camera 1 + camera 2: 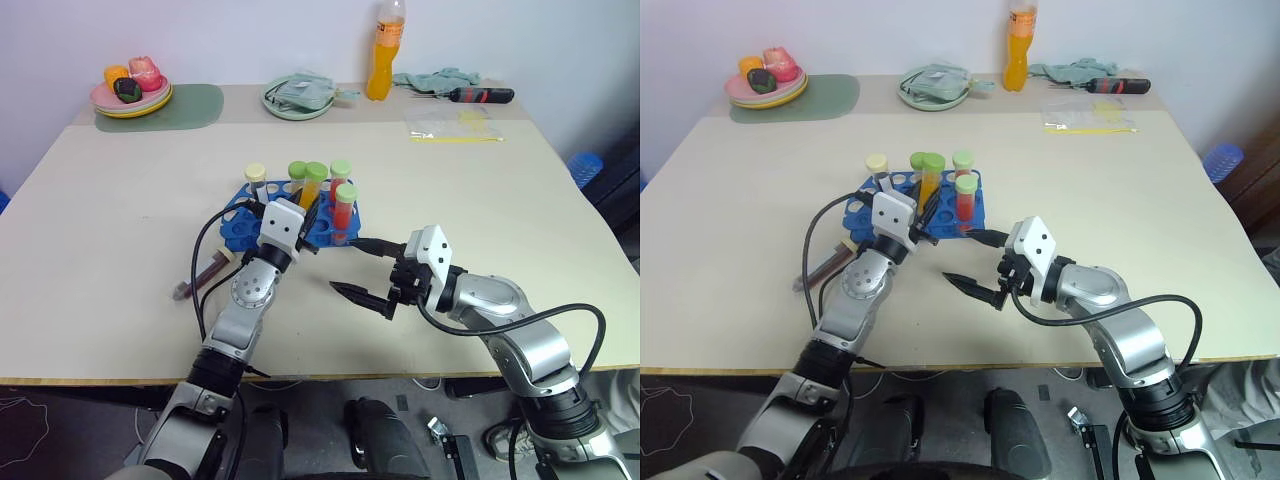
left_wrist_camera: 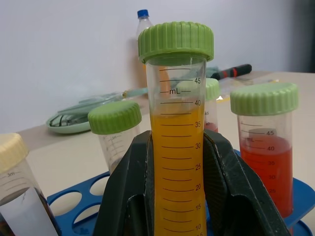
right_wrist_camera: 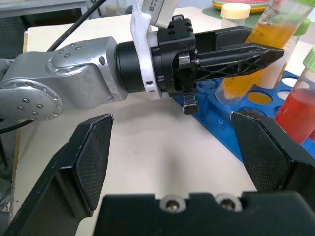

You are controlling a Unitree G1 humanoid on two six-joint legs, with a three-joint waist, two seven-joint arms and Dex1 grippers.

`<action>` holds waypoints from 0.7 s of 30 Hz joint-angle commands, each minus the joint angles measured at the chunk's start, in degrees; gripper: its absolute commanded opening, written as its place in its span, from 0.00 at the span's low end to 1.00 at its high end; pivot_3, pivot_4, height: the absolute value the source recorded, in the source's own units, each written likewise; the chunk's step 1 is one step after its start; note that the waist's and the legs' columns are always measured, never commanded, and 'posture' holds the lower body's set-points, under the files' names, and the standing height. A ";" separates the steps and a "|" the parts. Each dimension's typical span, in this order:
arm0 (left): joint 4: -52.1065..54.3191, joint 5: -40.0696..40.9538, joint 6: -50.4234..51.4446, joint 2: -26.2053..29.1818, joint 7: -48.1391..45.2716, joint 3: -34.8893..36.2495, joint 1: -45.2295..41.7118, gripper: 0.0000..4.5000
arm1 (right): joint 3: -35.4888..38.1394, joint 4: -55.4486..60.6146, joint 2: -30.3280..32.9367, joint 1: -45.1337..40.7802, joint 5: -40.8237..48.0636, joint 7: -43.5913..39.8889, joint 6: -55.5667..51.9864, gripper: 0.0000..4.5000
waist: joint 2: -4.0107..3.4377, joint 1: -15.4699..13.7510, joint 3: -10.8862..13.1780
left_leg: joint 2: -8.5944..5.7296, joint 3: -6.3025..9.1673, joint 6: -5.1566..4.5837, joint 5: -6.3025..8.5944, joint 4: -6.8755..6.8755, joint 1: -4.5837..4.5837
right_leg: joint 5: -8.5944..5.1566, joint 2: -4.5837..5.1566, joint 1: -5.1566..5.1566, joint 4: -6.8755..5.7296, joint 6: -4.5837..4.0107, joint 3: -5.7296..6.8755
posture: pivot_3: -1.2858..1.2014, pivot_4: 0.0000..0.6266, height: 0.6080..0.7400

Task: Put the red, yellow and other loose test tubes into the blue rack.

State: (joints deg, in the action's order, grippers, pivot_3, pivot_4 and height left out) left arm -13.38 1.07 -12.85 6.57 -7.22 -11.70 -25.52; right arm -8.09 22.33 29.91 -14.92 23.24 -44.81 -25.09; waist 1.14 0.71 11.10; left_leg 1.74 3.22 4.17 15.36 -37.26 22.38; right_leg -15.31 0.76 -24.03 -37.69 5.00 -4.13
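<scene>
The left gripper (image 2: 179, 206) pinches a clear, green-capped yellow tube (image 2: 178, 147) over the blue rack (image 1: 240, 225), while the right gripper (image 1: 365, 270), near right, is spread.

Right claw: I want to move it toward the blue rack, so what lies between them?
Bare tabletop; in the right wrist view the open right claw faces the blue rack with nothing lying between.

The yellow tube's (image 2: 178, 162) bottom is cut off by the left wrist view's lower edge, and black fingers (image 2: 129, 196) cover its sides. Whether it sits in a hole of the blue rack (image 2: 78, 206) cannot be told.
</scene>
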 commanded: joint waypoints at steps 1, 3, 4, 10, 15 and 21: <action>-1.24 -0.79 -2.62 -1.04 -0.93 0.74 -0.68 0.16 | 0.85 2.21 -0.04 -0.97 0.36 0.09 0.37 0.94 | 0.00 0.00 0.00 | 0.00 0.00 0.00 0.00 0.00 0.00 | 0.00 0.00 0.00 0.00 0.00 0.00 | 0.52 0.24 1.00; -2.27 -0.95 -4.22 -1.41 -1.18 1.27 -0.60 0.16 | 0.82 2.40 -0.04 -0.94 0.39 0.15 0.29 0.94 | 0.00 0.00 0.00 | 0.00 0.00 0.00 0.00 -0.01 0.00 | 0.00 0.00 0.01 0.00 0.00 0.00 | 0.52 0.24 1.00; -2.95 -0.49 -6.21 -1.70 -1.47 1.79 -0.33 0.16 | 0.82 2.49 -0.05 -0.91 0.41 0.19 0.27 0.94 | 0.00 0.00 0.00 | 0.00 0.00 0.00 0.00 -0.01 -0.01 | 0.00 0.00 0.02 0.00 0.00 0.00 | 0.52 0.24 1.00; -5.83 1.74 -11.06 -3.03 -4.09 3.90 1.08 0.16 | 0.73 2.89 -0.14 -0.85 0.52 0.43 0.12 0.94 | 0.00 0.00 -0.01 | 0.00 0.01 0.00 0.00 -0.01 -0.01 | 0.00 0.00 0.02 -0.01 0.00 0.01 | 0.52 0.24 1.00; -8.97 2.84 -13.95 -4.17 -6.08 5.32 1.19 0.16 | 0.46 2.82 -0.25 -1.38 0.49 0.45 0.08 0.94 | -0.01 0.02 -0.01 | 0.00 0.01 0.00 0.00 -0.01 -0.02 | 0.00 0.00 0.02 0.00 0.00 0.01 | 0.52 0.24 1.00; -10.62 3.22 -15.06 -5.06 -7.45 6.14 1.00 0.16 | 0.50 2.82 -0.21 -1.64 0.57 0.27 0.07 0.94 | -0.01 0.02 -0.01 | 0.00 0.01 0.00 0.00 -0.01 -0.01 | 0.00 0.00 0.02 -0.01 0.00 0.02 | 0.52 0.24 1.00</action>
State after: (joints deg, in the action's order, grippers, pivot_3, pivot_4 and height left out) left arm -24.52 3.73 -26.62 2.07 -13.81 -5.73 -24.82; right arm -8.12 22.53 29.89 -15.58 23.27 -44.41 -25.40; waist 1.14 0.74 11.09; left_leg 1.74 3.24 4.17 15.36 -37.27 22.37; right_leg -15.31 0.75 -24.01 -37.69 5.00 -4.11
